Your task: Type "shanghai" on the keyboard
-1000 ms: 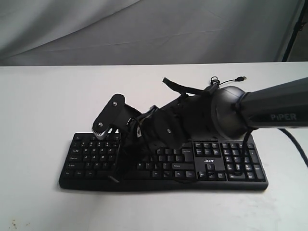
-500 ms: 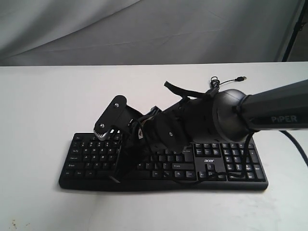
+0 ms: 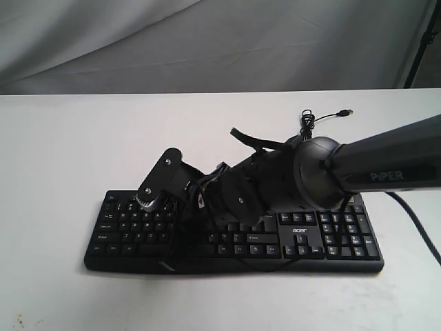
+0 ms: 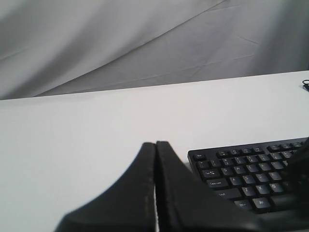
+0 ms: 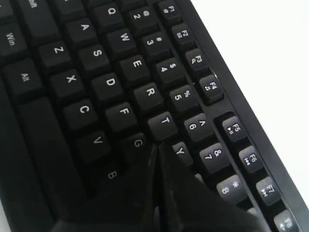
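Keyboard (image 3: 331, 238) flat on white bench (image 3: 69, 138), in exterior view's foreground. Right gripper (image 5: 157, 147) clenched, empty, tip over keys between G and Y. Left gripper (image 4: 155, 145) clenched, empty, off keyboard's Esc end.

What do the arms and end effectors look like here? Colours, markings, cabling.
Right arm: dark grey tubular link with pale PiPER lettering and a bulbous joint housing. The wrist is black, with a flat plate showing screw heads and a small silver ridged part. Loose black cables loop around it. The right end effector and left end effector both have matte black tapered fingers.
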